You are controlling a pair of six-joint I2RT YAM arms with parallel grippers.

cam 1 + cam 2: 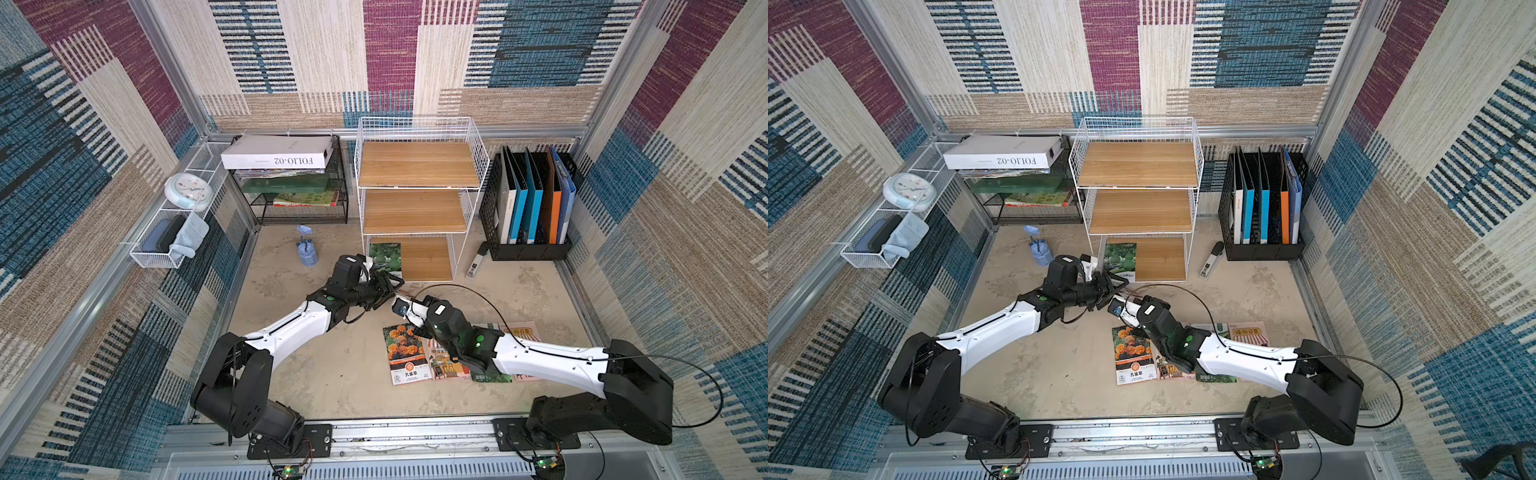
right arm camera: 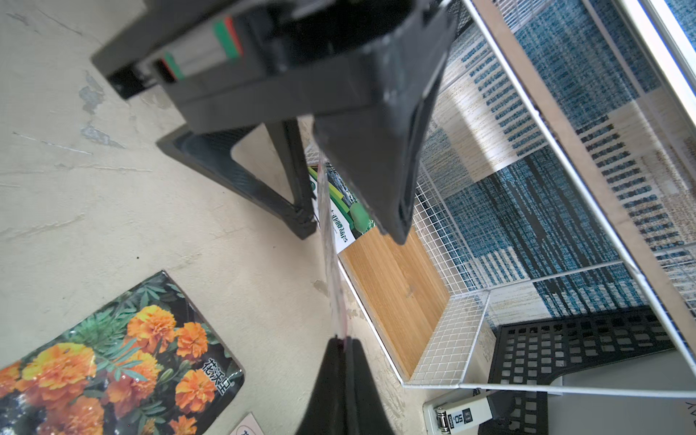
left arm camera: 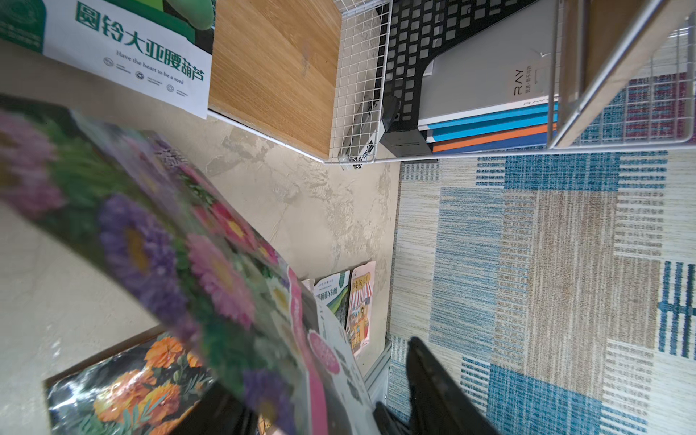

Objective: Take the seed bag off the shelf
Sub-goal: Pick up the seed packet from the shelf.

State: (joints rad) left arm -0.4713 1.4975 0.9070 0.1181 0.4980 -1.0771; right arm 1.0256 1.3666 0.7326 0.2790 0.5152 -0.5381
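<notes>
The left end effector (image 1: 394, 293) is hovering just in front of the shelf (image 1: 417, 164), at the 6 o'clock edge of its lowest board. Its jaws are standing apart, one on each side of the flower seed bag (image 3: 180, 241). From what I'm seeing, they are not pinching the sheet. At about 4 o'clock from it, nearly touching, the right end effector (image 2: 344, 344) is clamping shut on that bag's thin edge. It is holding the bag up clear of the desk (image 1: 332, 374). The flower seed bag is therefore hanging in the air between the two arms, off the shelf.

At 12 o'clock from both end effectors, the gourd seed bag (image 1: 385, 258) is lying on the 9 o'clock side of the lowest board, with its near end poking over the front edge. The two upper boards are showing only bare wood. At 6 o'clock, the marigold bag (image 1: 406, 353) is lying flat on the desk. More packets are lying at its 3 o'clock, partly under the right arm.

I'm judging the job as under way. One bag is up and waiting to be set down on the shelf, and the gourd seed bag looks like one already put there.
</notes>
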